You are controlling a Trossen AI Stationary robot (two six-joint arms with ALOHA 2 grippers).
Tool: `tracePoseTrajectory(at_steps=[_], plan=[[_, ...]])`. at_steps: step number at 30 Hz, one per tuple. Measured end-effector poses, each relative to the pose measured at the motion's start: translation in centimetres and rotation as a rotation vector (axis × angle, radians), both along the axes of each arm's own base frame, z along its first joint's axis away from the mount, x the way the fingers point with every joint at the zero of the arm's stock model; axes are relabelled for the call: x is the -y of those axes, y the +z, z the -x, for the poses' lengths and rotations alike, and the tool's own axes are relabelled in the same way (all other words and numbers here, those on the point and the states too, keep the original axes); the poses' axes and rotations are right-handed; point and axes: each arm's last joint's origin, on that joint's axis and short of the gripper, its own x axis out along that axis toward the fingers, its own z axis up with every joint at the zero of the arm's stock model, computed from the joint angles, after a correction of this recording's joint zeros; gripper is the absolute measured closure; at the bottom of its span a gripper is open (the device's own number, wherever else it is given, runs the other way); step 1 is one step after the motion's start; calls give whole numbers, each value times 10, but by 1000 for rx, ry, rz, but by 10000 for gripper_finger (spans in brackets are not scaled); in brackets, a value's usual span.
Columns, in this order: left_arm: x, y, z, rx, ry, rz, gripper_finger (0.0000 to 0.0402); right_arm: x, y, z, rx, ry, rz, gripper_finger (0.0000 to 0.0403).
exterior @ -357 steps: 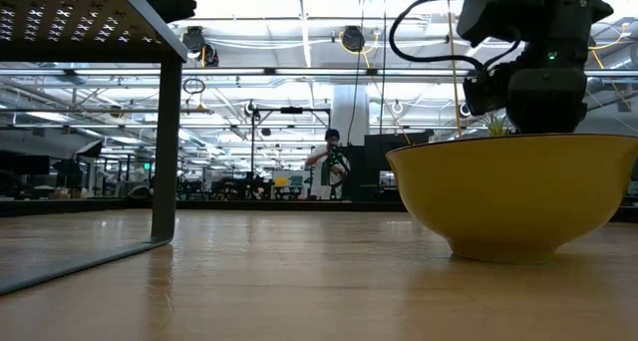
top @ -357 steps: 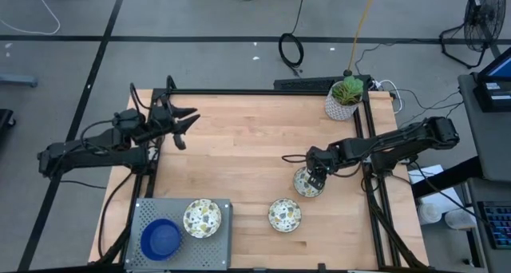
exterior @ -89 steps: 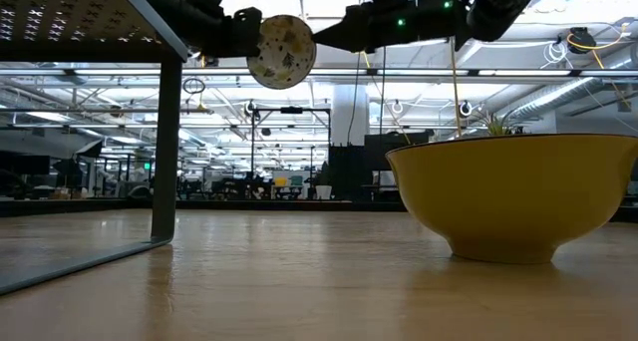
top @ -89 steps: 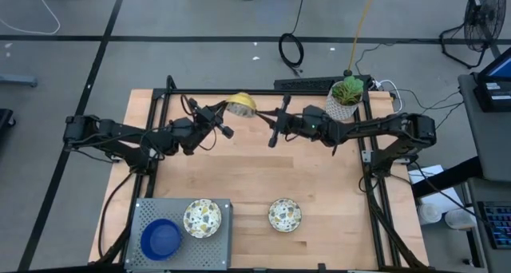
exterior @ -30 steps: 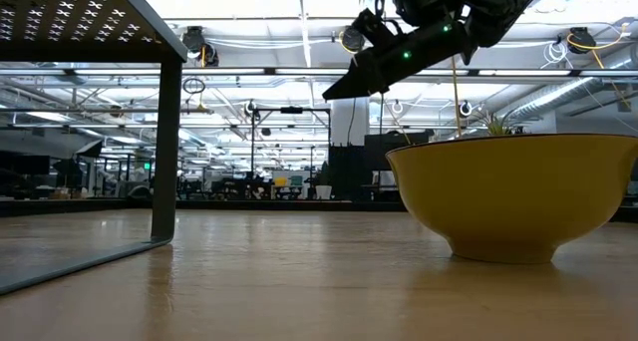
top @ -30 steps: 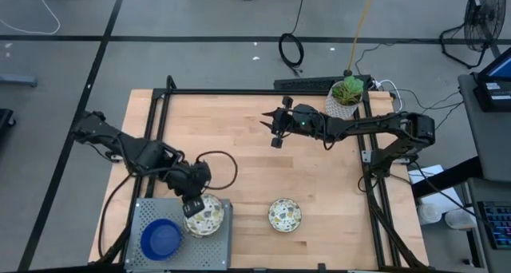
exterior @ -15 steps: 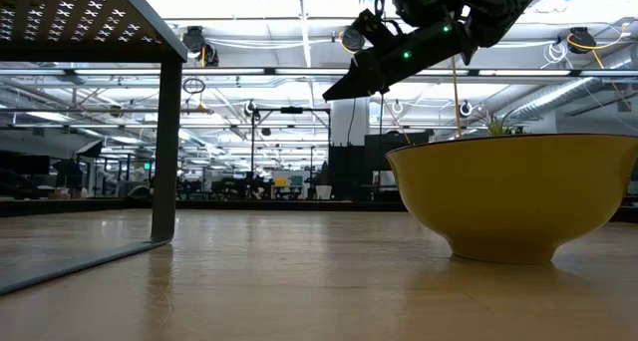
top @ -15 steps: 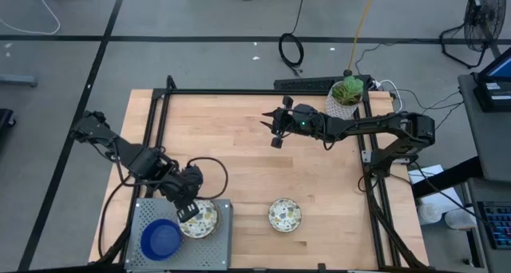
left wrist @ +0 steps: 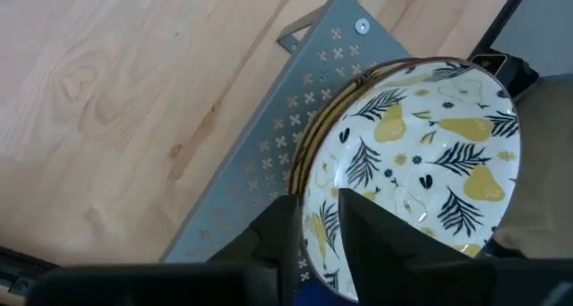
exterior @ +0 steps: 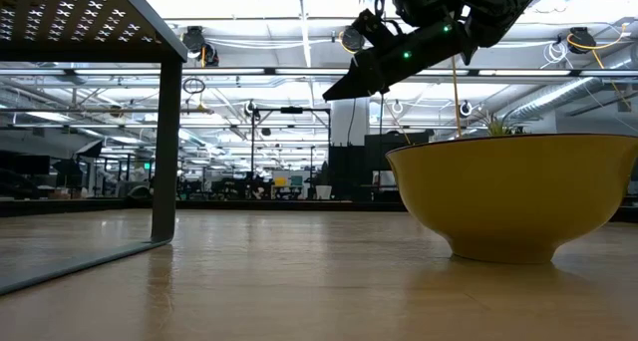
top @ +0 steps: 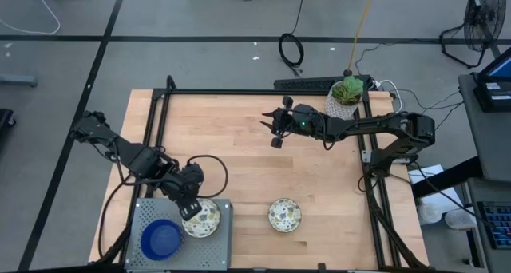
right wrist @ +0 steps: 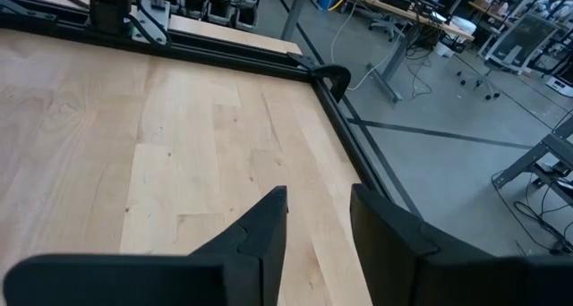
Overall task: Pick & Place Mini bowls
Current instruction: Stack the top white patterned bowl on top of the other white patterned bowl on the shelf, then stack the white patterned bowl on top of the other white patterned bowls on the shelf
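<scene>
A grey perforated tray stands at the table's near left. On it sit a blue mini bowl and a pear-patterned mini bowl that rests in another bowl's rim. My left gripper points down over this stack, open, with its fingers on either side of the top bowl's rim. A third patterned mini bowl, yellow outside, sits on the bare wood. My right gripper hangs open and holds nothing, high over the table's far middle. My left gripper comes from above with one finger inside the top patterned bowl and the other outside its rim. A gap shows beside the rim. Whether either finger touches it, I cannot tell. The bowl lies in the bowl under it.
A white pot with a green plant stands at the far right corner. A black frame runs along the table's edges. The tray's leg shows in the low view. Bare wood lies between the tray and my right arm.
My left gripper has swung from pointing out level to pointing down and moved toward the table's near edge over the tray's patterned bowls. My right arm has risen and moved toward the table's far middle.
</scene>
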Motion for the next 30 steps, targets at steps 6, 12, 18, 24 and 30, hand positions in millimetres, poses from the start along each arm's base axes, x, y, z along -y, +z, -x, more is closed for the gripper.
tracePoseTrajectory(at_steps=[6,12,18,24,30], plan=[[1,0,-1,0,-16,19,299,0,0,0,0,0,0,291],[-6,8,3,75,-79,-14,296,0,0,0,-3,0,6,292],[-26,30,20,292,-120,-207,289,0,-1,0,-16,0,3,292],[-48,55,35,545,-102,-697,282,-4,-3,0,-38,10,-9,291],[-66,67,33,673,-17,-945,282,-18,0,2,-60,56,-1,293]])
